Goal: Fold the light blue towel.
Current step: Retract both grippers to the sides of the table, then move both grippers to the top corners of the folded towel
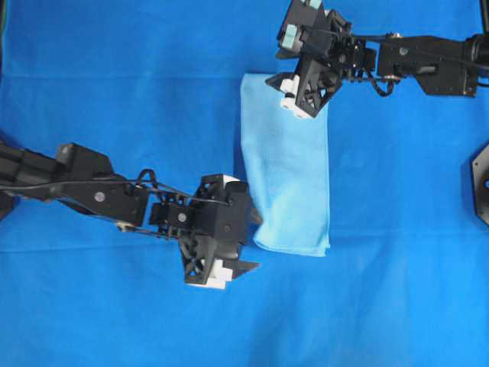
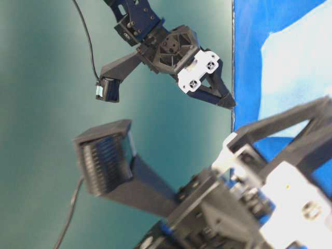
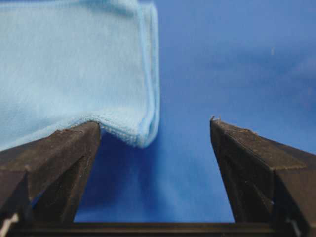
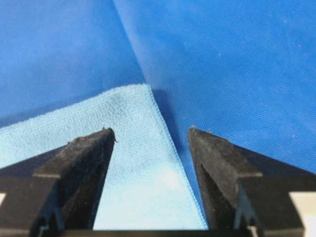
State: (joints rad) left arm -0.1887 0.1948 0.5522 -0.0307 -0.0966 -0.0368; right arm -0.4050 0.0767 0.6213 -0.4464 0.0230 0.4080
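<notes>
Left fingers spread wide, empty, at the towel's near corner. Right fingers likewise wide, empty, straddling its far corner. Towel lies doubled into a long strip mid-tabletop. Looks soft, light, limp; best pinched at hemmed corners.

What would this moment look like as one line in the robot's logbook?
towel: folded strip on blue table cover | left gripper: open, at near corner | right gripper: open, at far corner | held: nothing
</notes>
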